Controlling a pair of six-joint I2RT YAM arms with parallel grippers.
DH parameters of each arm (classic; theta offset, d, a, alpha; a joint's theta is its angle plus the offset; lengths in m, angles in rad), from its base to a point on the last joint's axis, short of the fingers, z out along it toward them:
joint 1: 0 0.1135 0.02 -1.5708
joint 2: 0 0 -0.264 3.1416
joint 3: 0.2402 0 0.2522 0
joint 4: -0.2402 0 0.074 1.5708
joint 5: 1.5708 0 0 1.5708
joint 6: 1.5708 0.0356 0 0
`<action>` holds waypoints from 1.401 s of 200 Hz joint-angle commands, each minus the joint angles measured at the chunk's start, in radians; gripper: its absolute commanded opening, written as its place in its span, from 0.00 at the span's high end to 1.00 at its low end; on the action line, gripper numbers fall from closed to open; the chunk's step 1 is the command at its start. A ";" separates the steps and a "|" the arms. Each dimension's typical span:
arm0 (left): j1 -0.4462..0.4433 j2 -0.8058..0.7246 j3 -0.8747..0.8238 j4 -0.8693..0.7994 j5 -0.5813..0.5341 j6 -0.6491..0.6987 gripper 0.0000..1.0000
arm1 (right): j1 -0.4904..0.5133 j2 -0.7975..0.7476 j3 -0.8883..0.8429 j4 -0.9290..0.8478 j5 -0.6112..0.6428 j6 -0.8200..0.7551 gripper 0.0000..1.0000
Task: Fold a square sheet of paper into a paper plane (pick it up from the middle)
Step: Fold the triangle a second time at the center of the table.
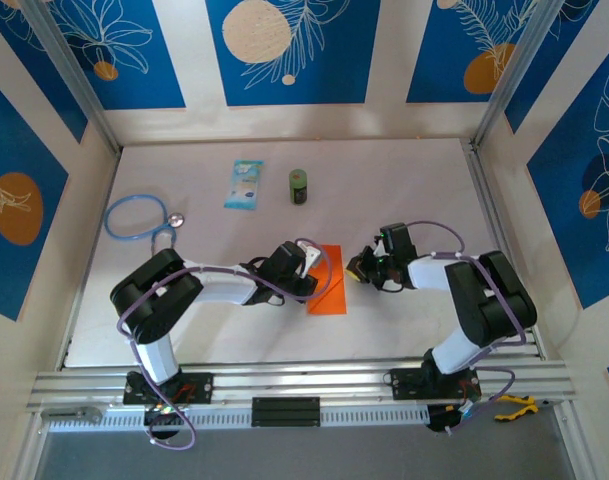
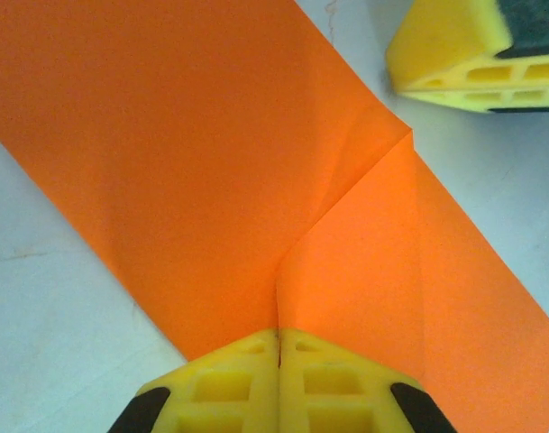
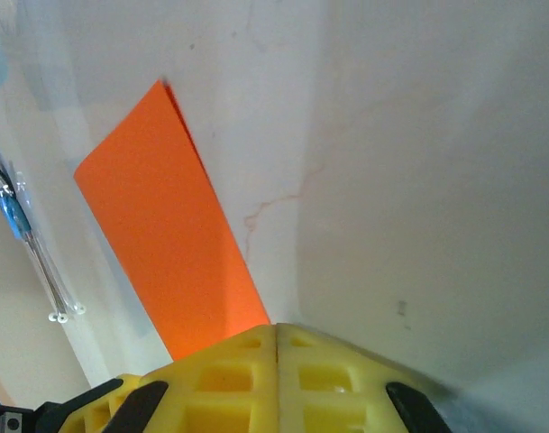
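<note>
The square sheet of paper, bright orange, lies folded into a narrow strip at the table's middle. In the left wrist view one corner flap is turned in and stands up from the sheet. My left gripper is at the strip's left edge, shut, and the flap's edge runs into the seam between its jaws. My right gripper hovers just right of the strip, shut with nothing in it; its yellow finger appears beyond the sheet. A paper plane is out of view.
A light-blue packet and a small green can stand at the back of the table. A blue stethoscope lies at the left. Patterned walls enclose the table on three sides.
</note>
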 commanded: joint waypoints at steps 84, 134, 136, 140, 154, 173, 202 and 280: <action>0.016 0.012 0.000 -0.071 0.008 0.018 1.00 | 0.178 -0.120 -0.023 0.020 0.022 0.043 1.00; 0.016 0.015 0.006 -0.073 0.012 0.016 1.00 | 0.182 -0.012 0.027 0.063 -0.034 0.052 1.00; 0.016 0.016 0.006 -0.074 0.011 0.016 1.00 | 0.183 -0.009 0.028 0.063 -0.035 0.052 1.00; 0.016 0.015 0.005 -0.071 0.010 0.016 1.00 | 0.184 -0.003 0.031 0.063 -0.036 0.053 1.00; 0.016 0.017 0.004 -0.068 0.016 0.011 0.99 | 0.184 0.008 0.031 0.057 -0.035 0.049 1.00; 0.016 0.018 0.000 -0.065 0.016 0.007 1.00 | 0.182 0.018 0.027 0.028 -0.025 0.034 1.00; 0.016 0.017 -0.002 -0.062 0.016 0.005 0.99 | 0.176 0.044 0.010 -0.029 0.006 0.011 1.00; 0.019 -0.069 0.027 -0.110 -0.028 -0.033 0.70 | 0.150 0.048 -0.038 -0.037 0.018 -0.002 1.00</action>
